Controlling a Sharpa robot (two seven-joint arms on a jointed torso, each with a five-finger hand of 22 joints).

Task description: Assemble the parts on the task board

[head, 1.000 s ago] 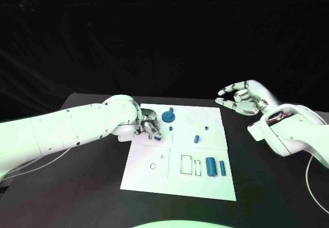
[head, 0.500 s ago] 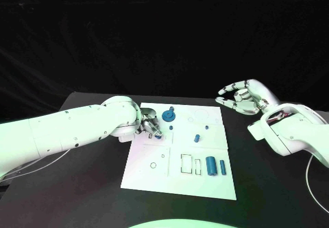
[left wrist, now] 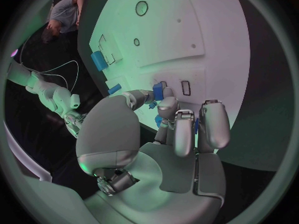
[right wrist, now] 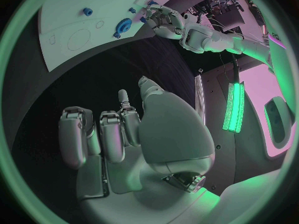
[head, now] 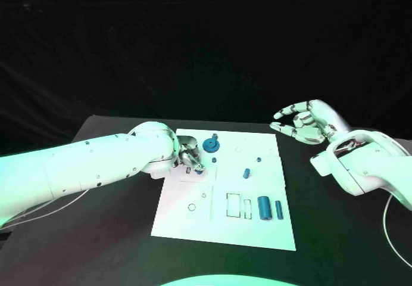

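Black cloth backs a black table [head: 103,238], on which the flat white rectangular task board [head: 193,220] lies at centre.

Left hand [head: 189,158]: at the board's far left edge, fingers curled over a small blue part [left wrist: 158,90] pinched at the fingertips. In the left wrist view the part sits just beside one small rectangular slot outline [left wrist: 185,87] on the board; whether it already touches the surface cannot be told.

Right hand [head: 302,124]: raised off the board's far right corner, well apart from every part, fingers loosely curled with the palm empty.

Parts on the board: a round blue gear-shaped piece [head: 211,146] at the far edge, just right of the left hand; a short blue peg [head: 246,174] at mid-board; two blue cylinders [head: 270,209] lying on their sides at the near right, beside rectangular outlines.

Judgement: the step in hand is seating the pinched part. The slot lies directly beyond the left fingertips, so the left hand is far nearer. The part's long axis must line up with the slot's long side before it is pressed down.
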